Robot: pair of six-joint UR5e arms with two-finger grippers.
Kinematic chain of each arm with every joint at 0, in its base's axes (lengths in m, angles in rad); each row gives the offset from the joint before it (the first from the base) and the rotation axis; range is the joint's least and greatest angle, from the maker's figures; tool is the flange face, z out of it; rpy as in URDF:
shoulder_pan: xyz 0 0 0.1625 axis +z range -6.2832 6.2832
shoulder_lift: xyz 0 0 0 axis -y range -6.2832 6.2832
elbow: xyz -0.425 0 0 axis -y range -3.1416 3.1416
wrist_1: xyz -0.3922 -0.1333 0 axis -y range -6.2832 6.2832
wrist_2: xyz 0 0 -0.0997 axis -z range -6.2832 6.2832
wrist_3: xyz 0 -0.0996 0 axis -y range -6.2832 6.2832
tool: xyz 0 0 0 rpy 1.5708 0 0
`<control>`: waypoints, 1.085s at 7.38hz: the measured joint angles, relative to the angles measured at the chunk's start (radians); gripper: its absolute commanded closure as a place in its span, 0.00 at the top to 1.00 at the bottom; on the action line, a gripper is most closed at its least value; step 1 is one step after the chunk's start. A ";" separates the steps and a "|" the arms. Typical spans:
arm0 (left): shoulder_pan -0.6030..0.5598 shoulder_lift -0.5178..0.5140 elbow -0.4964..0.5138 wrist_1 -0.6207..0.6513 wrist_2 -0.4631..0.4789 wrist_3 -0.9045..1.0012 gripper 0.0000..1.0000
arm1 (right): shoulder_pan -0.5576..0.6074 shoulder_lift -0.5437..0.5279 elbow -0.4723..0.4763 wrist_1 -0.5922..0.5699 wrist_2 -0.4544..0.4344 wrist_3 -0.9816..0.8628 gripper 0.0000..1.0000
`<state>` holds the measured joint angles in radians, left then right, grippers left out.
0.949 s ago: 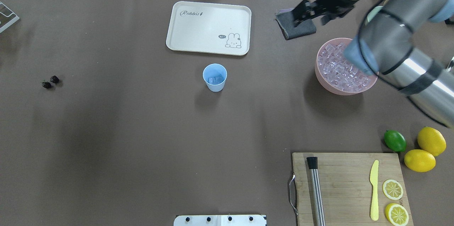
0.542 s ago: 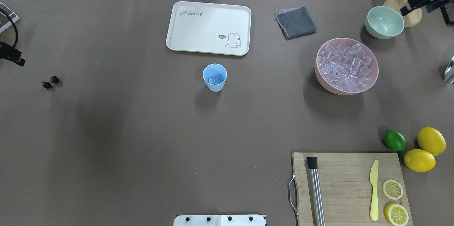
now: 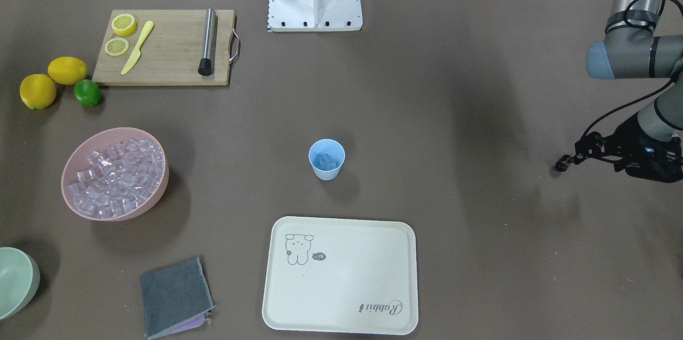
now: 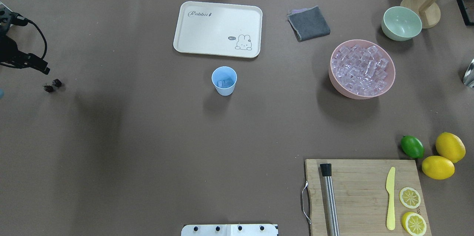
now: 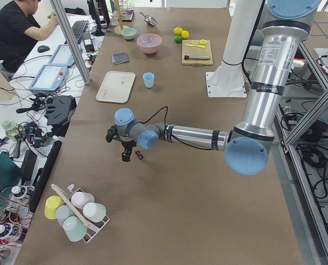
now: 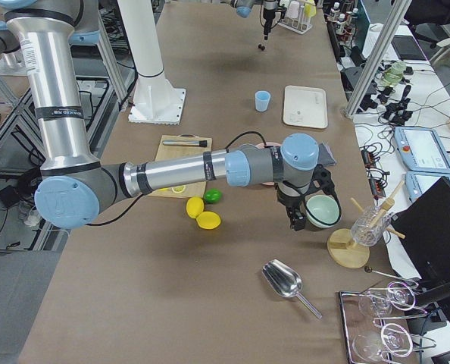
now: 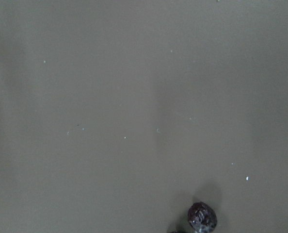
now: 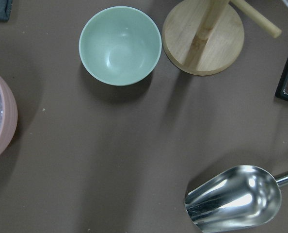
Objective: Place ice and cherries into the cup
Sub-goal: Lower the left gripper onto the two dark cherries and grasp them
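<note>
Your left gripper (image 5: 125,154) hangs low over the brown table (image 4: 148,147) at its left end, its fingers parted wide. Just beside its tip lie the cherries (image 4: 52,85), two dark berries close together on the tabletop, and your left wrist camera catches one of them at its lower edge. Your right gripper (image 6: 295,220) shows only in the side view, and it is open too. It hovers at the table's right end beside the pale green bowl (image 8: 120,44), with a round wooden stand base (image 8: 203,41) next to that bowl and a metal scoop (image 8: 233,196) lying nearer the robot. Toward the middle you find the cup (image 4: 224,80) standing upright, well apart from both grippers, with a few pieces of ice (image 4: 223,83) in its bottom. Many more cubes fill the pink bowl (image 4: 351,95) to the cup's right. Beyond the cup lies the cream rabbit tray (image 4: 207,39), and a folded grey cloth (image 4: 309,25) sits between the tray and the green bowl. Near the robot on the right, the wooden cutting board (image 4: 359,191) carries a steel muddler (image 4: 330,202), a yellow knife (image 4: 390,199) and two lemon slices (image 4: 410,198), with a lime (image 4: 412,146) and two lemons (image 4: 450,147) just off its corner.
</note>
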<state>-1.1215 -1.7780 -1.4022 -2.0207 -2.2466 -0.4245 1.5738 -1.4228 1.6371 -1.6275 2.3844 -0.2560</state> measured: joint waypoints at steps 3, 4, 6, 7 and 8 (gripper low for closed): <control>0.082 -0.004 0.024 -0.095 0.066 -0.131 0.88 | 0.013 -0.027 0.001 -0.017 -0.031 -0.045 1.00; 0.094 -0.001 0.029 -0.111 0.079 -0.146 0.72 | 0.013 -0.029 -0.001 -0.019 -0.034 -0.046 1.00; 0.104 0.006 0.039 -0.119 0.088 -0.155 0.29 | 0.012 -0.026 0.000 -0.034 -0.034 -0.046 1.00; 0.106 0.015 0.040 -0.122 0.088 -0.156 0.25 | 0.012 -0.024 0.000 -0.040 -0.035 -0.046 1.00; 0.107 0.023 0.036 -0.125 0.089 -0.156 0.24 | 0.012 -0.024 0.001 -0.042 -0.035 -0.046 1.00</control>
<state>-1.0146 -1.7551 -1.3659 -2.1454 -2.1577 -0.5806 1.5862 -1.4468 1.6376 -1.6693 2.3494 -0.3022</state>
